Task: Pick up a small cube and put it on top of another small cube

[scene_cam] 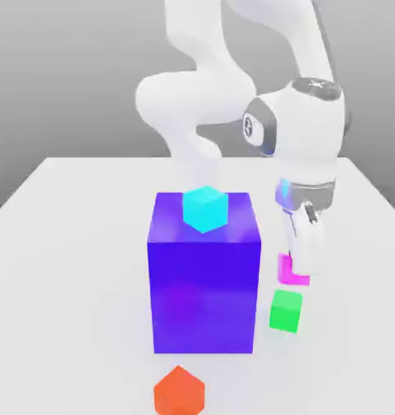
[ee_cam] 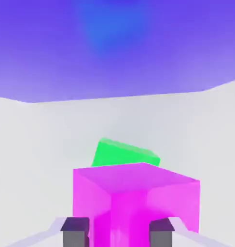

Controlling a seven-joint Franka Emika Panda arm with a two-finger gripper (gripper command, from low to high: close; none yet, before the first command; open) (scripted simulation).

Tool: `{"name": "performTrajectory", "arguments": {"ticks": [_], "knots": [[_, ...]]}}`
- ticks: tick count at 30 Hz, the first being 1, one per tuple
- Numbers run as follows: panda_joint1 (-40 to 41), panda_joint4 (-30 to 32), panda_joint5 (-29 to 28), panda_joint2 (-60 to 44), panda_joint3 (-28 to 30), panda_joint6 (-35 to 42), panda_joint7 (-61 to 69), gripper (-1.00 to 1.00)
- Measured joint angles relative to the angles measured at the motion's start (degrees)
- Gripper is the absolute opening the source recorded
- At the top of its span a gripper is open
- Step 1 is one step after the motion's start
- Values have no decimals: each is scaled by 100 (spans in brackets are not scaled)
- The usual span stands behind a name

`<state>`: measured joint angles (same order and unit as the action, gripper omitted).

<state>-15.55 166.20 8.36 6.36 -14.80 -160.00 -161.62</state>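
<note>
**White robot gripper [scene_cam: 307, 258] meets small bright magenta-pink cube [scene_cam: 294, 277] beside big block**

In the exterior view, you have your white, grey-banded Panda arm [scene_cam: 307, 130] reaching down on the exterior view's right, its gripper low at the magenta cube and covering part of it. Just in front of that cube, nearer the camera, sits the small bright green cube [scene_cam: 285, 311], resting on the pale, smooth table [scene_cam: 79, 284] with nothing on top of it. Both stand to the exterior view's right of a large, glossy blue-purple block [scene_cam: 204, 296], which towers over them. A small bright cyan cube [scene_cam: 205, 209] rests on the block's top face, and a small orange-red cube [scene_cam: 179, 392] sits in the foreground, nearer the camera than the block and partly cut off by the frame's lower edge.

In the hand view, you look closely at the magenta cube, turned so that two side faces and its top face show, with the gripper right at it. You cannot tell from here whether the tool is open or has closed on the cube. The green cube lies beyond the magenta one, partly hidden behind it and turned at an angle, while the blue-purple block rises past them both, a soft blue patch tinting its surface.
</note>
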Motion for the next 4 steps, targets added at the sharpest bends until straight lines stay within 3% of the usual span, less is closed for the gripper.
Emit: {"name": "performTrajectory", "arguments": {"ticks": [4], "knots": [[99, -12, -379, -531, 28, -509, -265, -100]]}}
